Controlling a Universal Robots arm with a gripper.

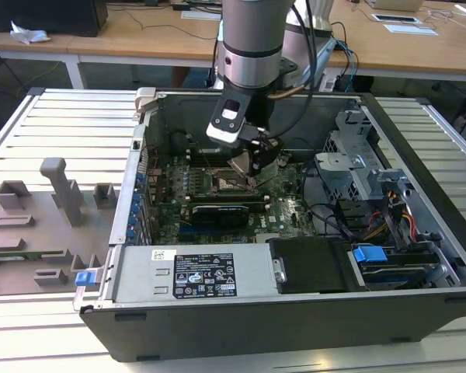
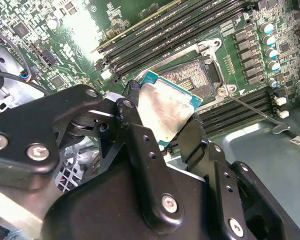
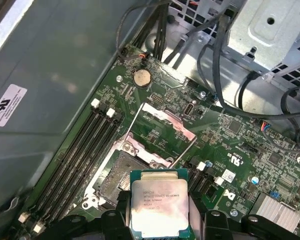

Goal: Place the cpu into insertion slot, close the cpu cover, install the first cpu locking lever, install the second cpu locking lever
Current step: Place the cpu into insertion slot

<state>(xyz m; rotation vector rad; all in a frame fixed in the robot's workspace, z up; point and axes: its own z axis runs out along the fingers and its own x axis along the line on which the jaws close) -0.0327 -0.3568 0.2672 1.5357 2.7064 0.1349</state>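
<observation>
My gripper [image 1: 254,171] hangs inside the open computer case and is shut on the cpu [image 2: 166,111], a flat square chip with a silvery top and a teal edge. The black fingers [image 2: 134,112] clamp two opposite sides of the cpu [image 3: 159,206]. The chip is held tilted, just above and beside the insertion slot [image 3: 116,176], whose dark centre [image 2: 189,77] is bare inside its silver rim. The cpu cover [image 3: 171,120] is swung open away from the slot, its cut-out middle showing green board. A thin locking lever [image 2: 257,112] stands released next to the slot.
Long black memory slots [image 3: 85,145] run on both sides of the socket. Cables [image 3: 215,65] and a metal drive cage [image 1: 357,163] stand at the exterior view's right, the power supply [image 1: 206,276] in front. A grey fixture plate [image 1: 39,225] lies outside the case on the left.
</observation>
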